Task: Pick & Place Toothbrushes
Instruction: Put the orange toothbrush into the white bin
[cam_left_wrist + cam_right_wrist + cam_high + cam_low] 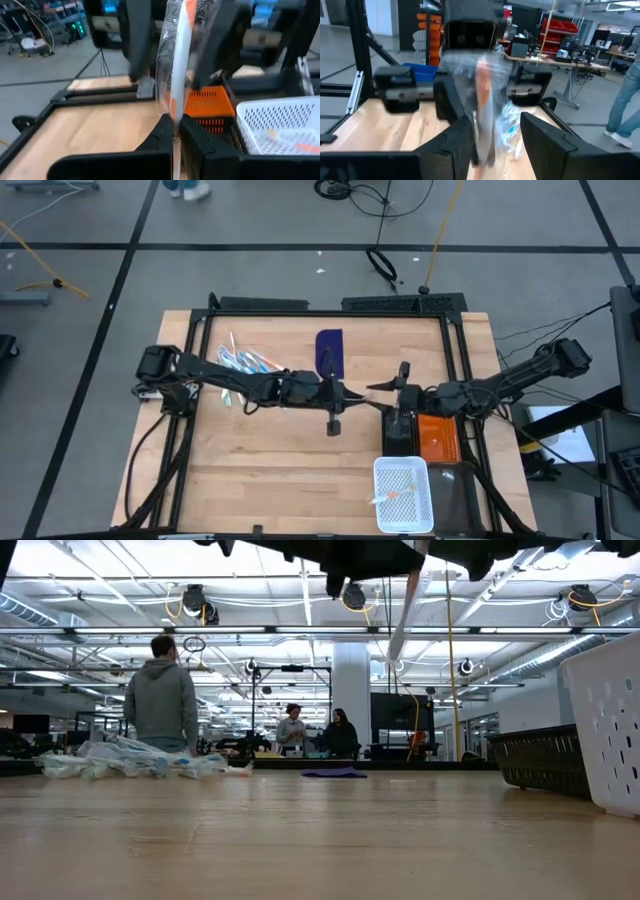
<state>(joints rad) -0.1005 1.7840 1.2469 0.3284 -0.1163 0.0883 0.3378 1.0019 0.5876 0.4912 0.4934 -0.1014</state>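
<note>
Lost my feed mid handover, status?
Left end effector shut on wrapped toothbrush, above table centre. Right end effector open around it. Nothing in the way.

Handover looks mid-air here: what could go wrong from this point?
1. The left gripper pinches only the end of the wrapped toothbrush; it may swing or slip.
2. The right gripper is open around the wrapper; closing on loose film could miss the brush.
3. A drop would land on the table, not the white basket.
</note>
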